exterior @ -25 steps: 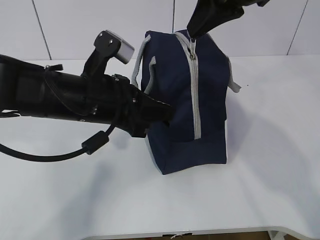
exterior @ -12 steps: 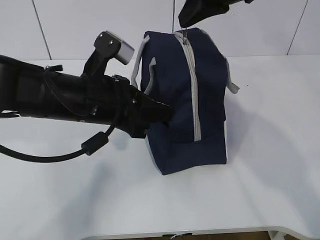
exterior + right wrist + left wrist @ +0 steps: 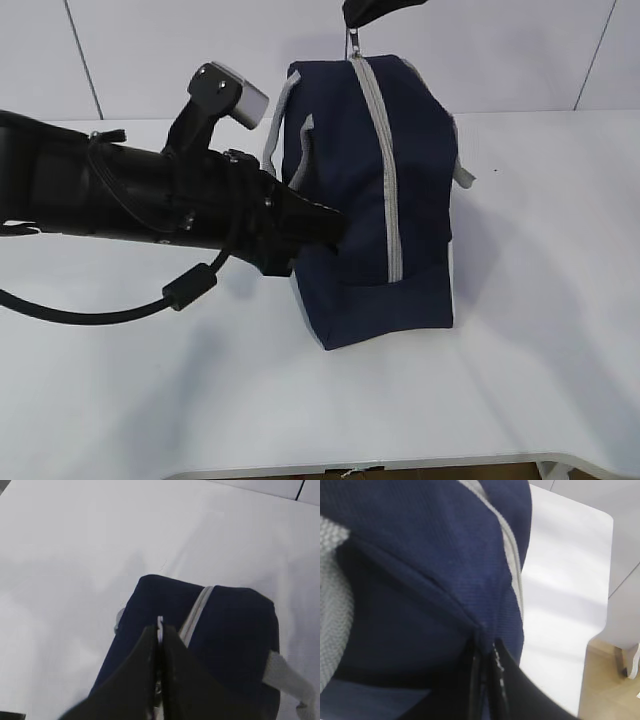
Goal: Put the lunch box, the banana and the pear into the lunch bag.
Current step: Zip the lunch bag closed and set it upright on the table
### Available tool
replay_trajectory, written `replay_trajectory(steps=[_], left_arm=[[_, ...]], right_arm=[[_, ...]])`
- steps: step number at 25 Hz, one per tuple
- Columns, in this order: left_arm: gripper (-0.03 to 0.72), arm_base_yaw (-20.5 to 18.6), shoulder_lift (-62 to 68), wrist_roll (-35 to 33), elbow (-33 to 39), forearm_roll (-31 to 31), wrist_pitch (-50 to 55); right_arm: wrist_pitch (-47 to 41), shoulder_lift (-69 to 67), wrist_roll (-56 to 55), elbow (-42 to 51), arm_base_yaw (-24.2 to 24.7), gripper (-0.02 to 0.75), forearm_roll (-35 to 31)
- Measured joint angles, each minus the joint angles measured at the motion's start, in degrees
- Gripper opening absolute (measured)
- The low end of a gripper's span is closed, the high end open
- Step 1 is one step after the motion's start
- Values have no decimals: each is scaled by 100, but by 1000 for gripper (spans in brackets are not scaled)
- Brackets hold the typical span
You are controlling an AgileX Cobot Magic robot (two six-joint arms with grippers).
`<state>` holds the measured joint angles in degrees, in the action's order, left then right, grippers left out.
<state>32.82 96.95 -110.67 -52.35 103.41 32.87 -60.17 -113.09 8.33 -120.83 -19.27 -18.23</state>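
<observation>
Above lunch bag [image 3: 375,190], right claw [image 3: 159,645] pinching zipper pull [image 3: 353,41], left claw [image 3: 485,655] clamped on fabric.

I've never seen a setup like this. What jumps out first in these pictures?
A boxy navy bag stands mid-table with its grey zipper shut. The left claw pinches the bag's side fabric, its bulky black arm stretching in from the left. Above, the right claw grips the zipper pull.

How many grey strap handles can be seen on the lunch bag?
2: one handle on the lunch bag's left side by the left gripper, one handle on its right side.
</observation>
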Motion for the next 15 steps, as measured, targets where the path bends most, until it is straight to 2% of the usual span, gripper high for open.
replay_trajectory(steps=[15], left_arm=[[-15, 0, 0, 0, 0, -10, 0]], right_arm=[[-57, -1784, -13, -1961, 246, 18, 78]])
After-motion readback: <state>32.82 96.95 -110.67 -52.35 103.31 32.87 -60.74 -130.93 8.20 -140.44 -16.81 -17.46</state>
